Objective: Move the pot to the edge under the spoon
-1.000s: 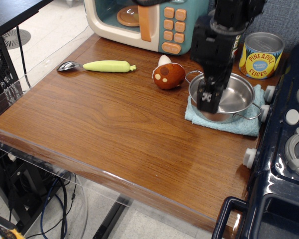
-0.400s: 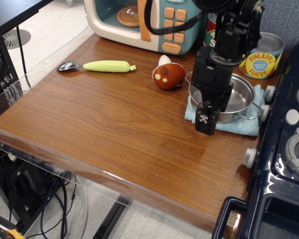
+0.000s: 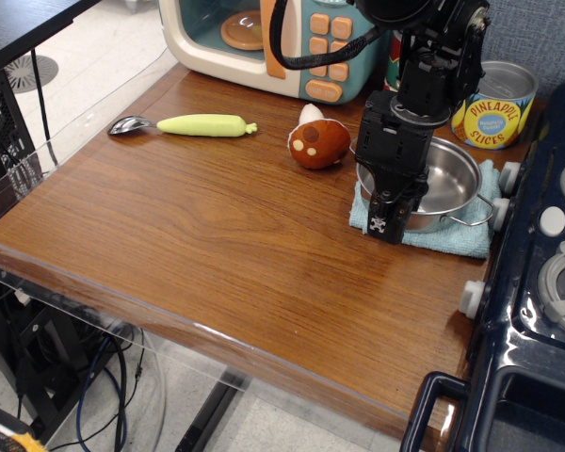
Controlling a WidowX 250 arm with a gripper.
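One fixed view looks down at an angle from beyond the front edge of the wooden table (image 3: 217,245), near enough to crop the toy microwave (image 3: 278,42) at top and the toy stove (image 3: 537,282) at right

The shiny steel pot (image 3: 449,184) is seated upright just behind the jaws, to their right. The yellow-green-handled spoon (image 3: 184,124) is laid flat far left of the jaws, near the acrylic-lined table edge (image 3: 47,141).
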